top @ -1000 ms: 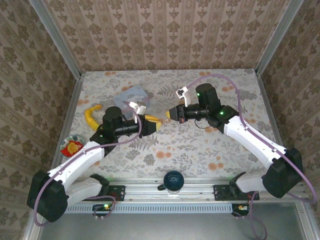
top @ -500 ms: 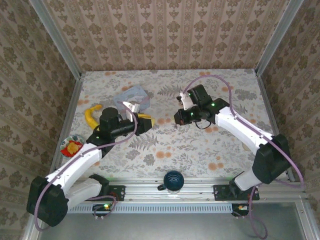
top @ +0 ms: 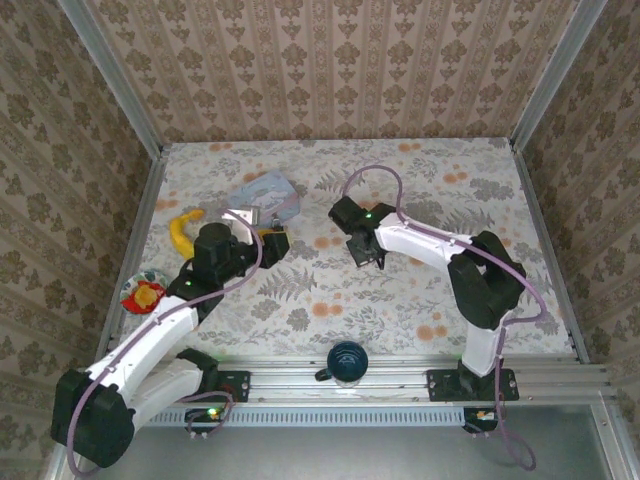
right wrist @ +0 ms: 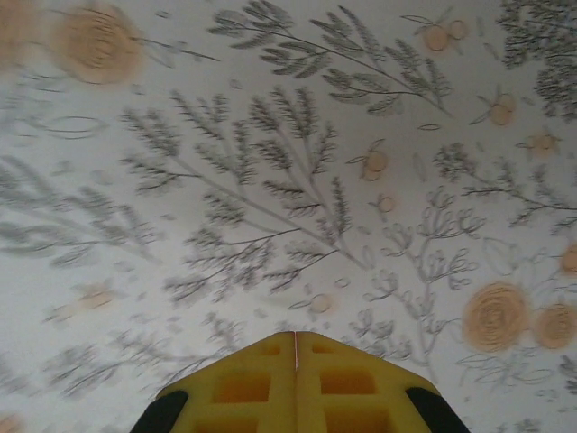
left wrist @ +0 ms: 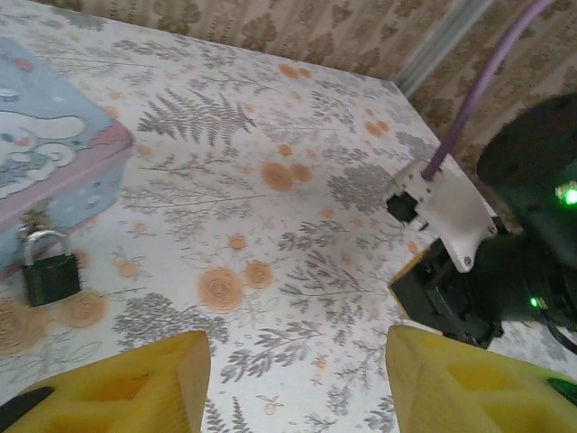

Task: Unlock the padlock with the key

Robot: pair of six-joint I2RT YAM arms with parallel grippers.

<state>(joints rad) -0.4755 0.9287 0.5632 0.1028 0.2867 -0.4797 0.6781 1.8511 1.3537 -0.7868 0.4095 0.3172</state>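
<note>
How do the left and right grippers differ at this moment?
The left gripper has fingers wide apart; the right gripper has them pressed together. Ahead of the left gripper sit the padlock and tin; the right gripper faces the floral tablecloth. Both have yellow fingers.

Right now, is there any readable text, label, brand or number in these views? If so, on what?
No text is readable.
pale blue tin: cartoon picture, no legible words.
padlock: no marking can be made out.
red and yellow round item: print too small to read.
</note>
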